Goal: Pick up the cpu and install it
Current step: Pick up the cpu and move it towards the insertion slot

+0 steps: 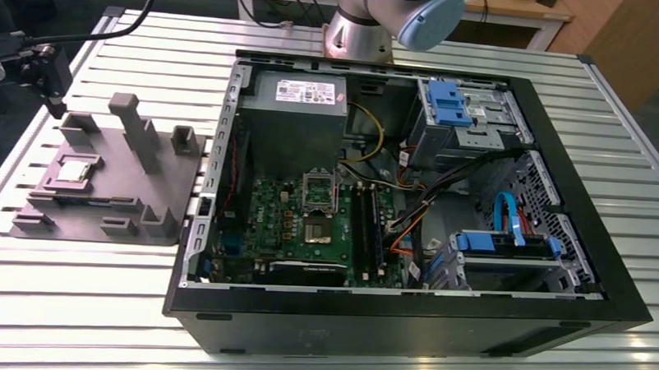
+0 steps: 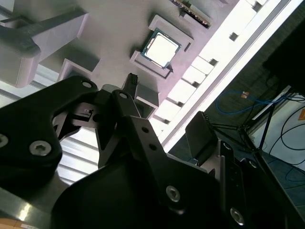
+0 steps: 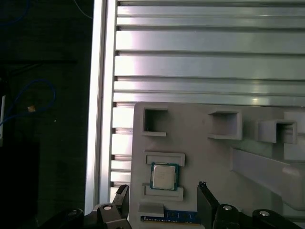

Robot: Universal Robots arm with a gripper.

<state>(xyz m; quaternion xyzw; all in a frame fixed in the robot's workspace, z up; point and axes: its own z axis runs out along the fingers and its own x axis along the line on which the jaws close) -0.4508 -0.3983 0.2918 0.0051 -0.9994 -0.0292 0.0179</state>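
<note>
Progress is at the very start, as far as the pictures show: the cpu lies flat in its shallow pocket on the grey holder, not yet lifted, and the socket on the motherboard looks empty. Both the pick-up and the fitting are undone.

In the first wrist view the gripper hangs over the holder with its fingers spread wide and nothing between them, one on each side of the cpu's pocket. They seem to be clear of the chip, though how high above it they stand is hard to judge.

In the exterior view the holder sits on the slatted table at the exterior view's left, just beside the open computer case. Low ridges hem the cpu on two sides, so the fingers have little room there. A memory stick lies on the holder near the chip, and tall posts rise from the holder not far off. Between holder and socket stands the case's side wall. Inside, the power supply box and loose cables crowd the space near the socket.
</note>
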